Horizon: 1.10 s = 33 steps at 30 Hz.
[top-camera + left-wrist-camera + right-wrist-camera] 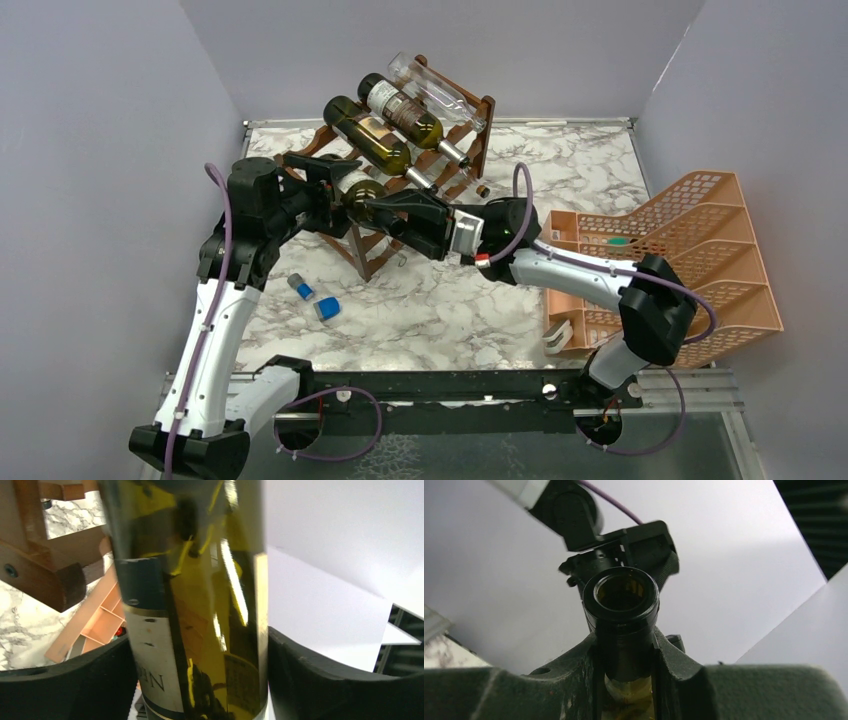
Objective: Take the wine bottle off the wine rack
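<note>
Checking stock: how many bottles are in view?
4. Three lie on the wine rack: a clear bottle farthest back, a dark bottle next, then a green bottle. The fourth bottle is gripped by the right gripper. More may hide behind the arms.

Wine rack blocks behind; near tabletop lies open

Olive-green wine bottle (cream label); dark-brown wine rack.
</note>
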Motion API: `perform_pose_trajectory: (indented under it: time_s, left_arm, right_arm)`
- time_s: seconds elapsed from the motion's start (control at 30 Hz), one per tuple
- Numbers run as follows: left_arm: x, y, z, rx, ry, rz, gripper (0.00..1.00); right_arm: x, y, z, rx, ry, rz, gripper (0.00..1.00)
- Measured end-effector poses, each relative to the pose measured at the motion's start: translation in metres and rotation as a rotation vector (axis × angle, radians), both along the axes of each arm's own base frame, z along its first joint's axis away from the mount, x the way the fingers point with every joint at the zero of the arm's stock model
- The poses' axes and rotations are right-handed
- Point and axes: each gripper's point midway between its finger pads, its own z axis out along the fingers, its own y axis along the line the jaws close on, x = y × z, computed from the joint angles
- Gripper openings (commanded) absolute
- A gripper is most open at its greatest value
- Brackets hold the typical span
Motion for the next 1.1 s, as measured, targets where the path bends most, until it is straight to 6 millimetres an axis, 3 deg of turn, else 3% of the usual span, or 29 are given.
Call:
perform_pose_trajectory:
  time_s: [0.17,0.53,0.83,1.1]
  left_arm:
    - [-0.004,0.000,0.013,0.028,-0.090,-0.021,0.99]
    - [-0.006,0.004,0.027,-0.019,-0.124,0.011,0.99]
    - [-0.018,0.004,0.033,-0.028,-0.145,0.010,0.99]
    - [-0.017,-0.008,0.022,0.004,-0.124,-0.070,0.99]
  right_arm:
    - [0.015,0.003,0.020,0.011,0.121,-0.032,0.05]
    - [0.027,0.010,0.045,-0.064,0.268,-0.076,0.01]
    - [0.014,0.003,0.051,-0.116,0.278,-0.089,0.05]
    - [0.007,-0.011,0.031,-0.091,0.207,-0.077,0.03]
